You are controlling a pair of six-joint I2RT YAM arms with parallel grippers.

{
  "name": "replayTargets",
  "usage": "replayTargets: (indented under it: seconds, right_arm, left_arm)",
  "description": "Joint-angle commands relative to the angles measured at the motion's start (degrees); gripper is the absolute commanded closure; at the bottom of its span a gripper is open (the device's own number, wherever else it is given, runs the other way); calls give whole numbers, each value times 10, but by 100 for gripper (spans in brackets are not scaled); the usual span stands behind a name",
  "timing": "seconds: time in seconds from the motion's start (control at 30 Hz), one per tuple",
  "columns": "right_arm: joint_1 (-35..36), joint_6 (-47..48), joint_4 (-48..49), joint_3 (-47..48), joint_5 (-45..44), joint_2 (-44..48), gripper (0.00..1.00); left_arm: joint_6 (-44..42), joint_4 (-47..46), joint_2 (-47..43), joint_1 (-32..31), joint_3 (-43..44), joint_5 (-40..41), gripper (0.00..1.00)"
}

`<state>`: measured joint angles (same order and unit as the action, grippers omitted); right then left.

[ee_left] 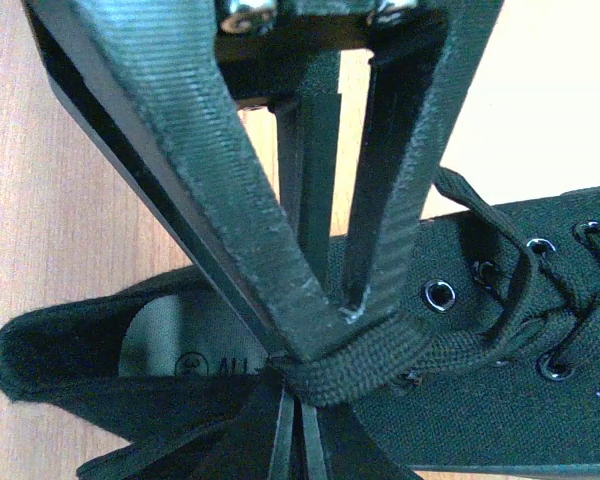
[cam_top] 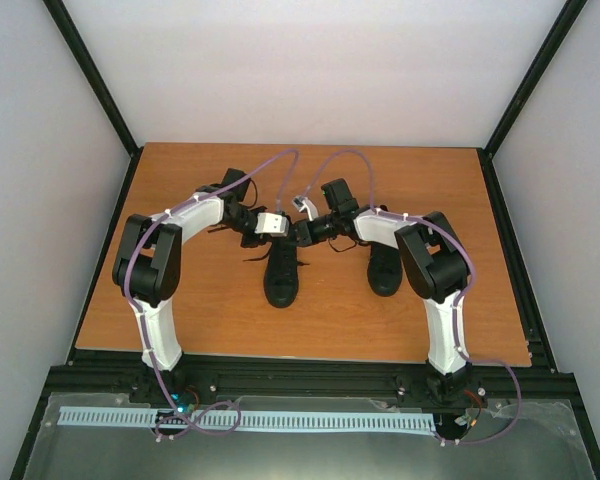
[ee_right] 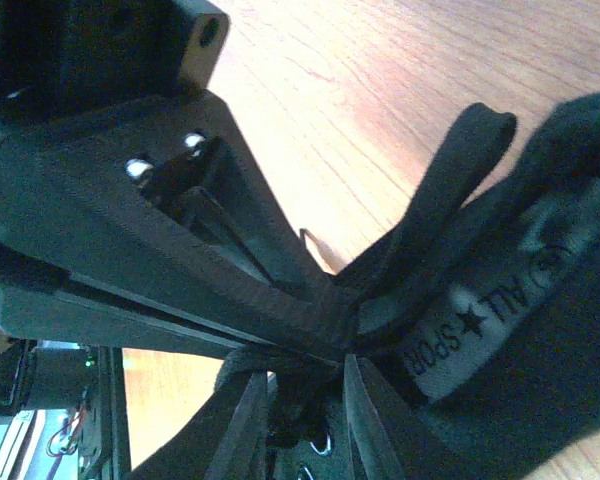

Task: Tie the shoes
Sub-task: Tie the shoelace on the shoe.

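Two black shoes stand on the wooden table (cam_top: 210, 310), one in the middle (cam_top: 281, 282) and one to its right (cam_top: 384, 268). Both grippers meet over the middle shoe's opening. My left gripper (cam_top: 269, 226) (ee_left: 300, 368) is shut on a flat black lace (ee_left: 375, 362) just above the shoe's tongue (ee_left: 500, 410), near the top eyelets. My right gripper (cam_top: 302, 232) (ee_right: 310, 380) stands with its jaws a little apart, and a bunch of lace (ee_right: 300, 405) lies in the gap. A lace loop (ee_right: 460, 165) rises beside the shoe's labelled insole (ee_right: 480, 320).
Loose lace ends trail on the wood left of the middle shoe (cam_top: 252, 258). Black frame rails (cam_top: 110, 110) and white walls close in the table on three sides. The right arm's forearm (cam_top: 380, 228) passes over the right shoe's heel end.
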<state>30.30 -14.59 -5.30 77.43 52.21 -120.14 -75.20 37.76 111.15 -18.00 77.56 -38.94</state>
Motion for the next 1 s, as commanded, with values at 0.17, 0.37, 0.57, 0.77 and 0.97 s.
replayTargets:
  seconds: [0.17, 0.37, 0.57, 0.77, 0.97]
  right_arm:
    - [15, 0, 39, 14, 34, -5, 86]
    - [13, 13, 8, 7, -1, 14, 97]
    - [5, 37, -27, -7, -42, 45, 97]
    - [6, 71, -75, 11, -43, 48, 97]
    - [6, 82, -91, 22, -41, 45, 97]
  left_arm:
    - [3, -7, -18, -5, 10, -36, 99]
    - [19, -4, -19, -5, 22, -16, 95]
    - [-1, 32, -27, 5, 37, 2, 58]
    - [-71, 102, -47, 31, 70, 21, 49]
    - [-91, 145, -17, 35, 110, 53, 48]
